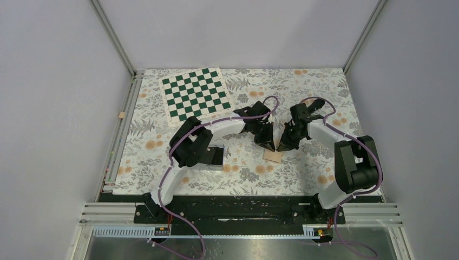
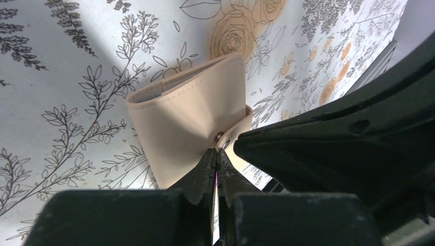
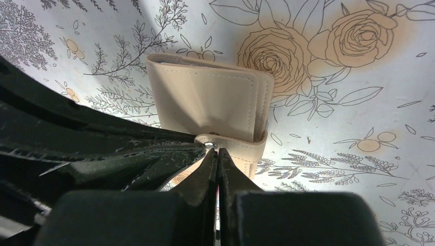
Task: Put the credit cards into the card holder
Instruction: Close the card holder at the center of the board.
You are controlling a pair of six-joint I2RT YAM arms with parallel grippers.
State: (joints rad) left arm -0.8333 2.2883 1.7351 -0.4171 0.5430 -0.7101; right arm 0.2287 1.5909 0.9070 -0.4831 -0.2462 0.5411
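1. We see the left gripper [image 2: 216,155] with its two black fingers pressed together. Their tips sit right at the small metal snap [image 2: 219,137] on the strap of the flat tan folding card holder [image 2: 184,120].
2. The right gripper [image 3: 216,154] also has its fingers together, with the tips touching the same snap from the opposite side. We cannot tell whether either pair pinches the strap between its tips.
3. The card holder is folded shut on the white floral-print table cover [image 2: 77,77], directly ahead of both sets of jaws. Its strap wraps round one edge.
4. From above, the two grippers meet almost tip to tip over the holder, with most of the tan square showing just below their tips.
5. A green-and-white chequered board mat [image 1: 196,97] lies well beyond the jaws, off to the left gripper's side.
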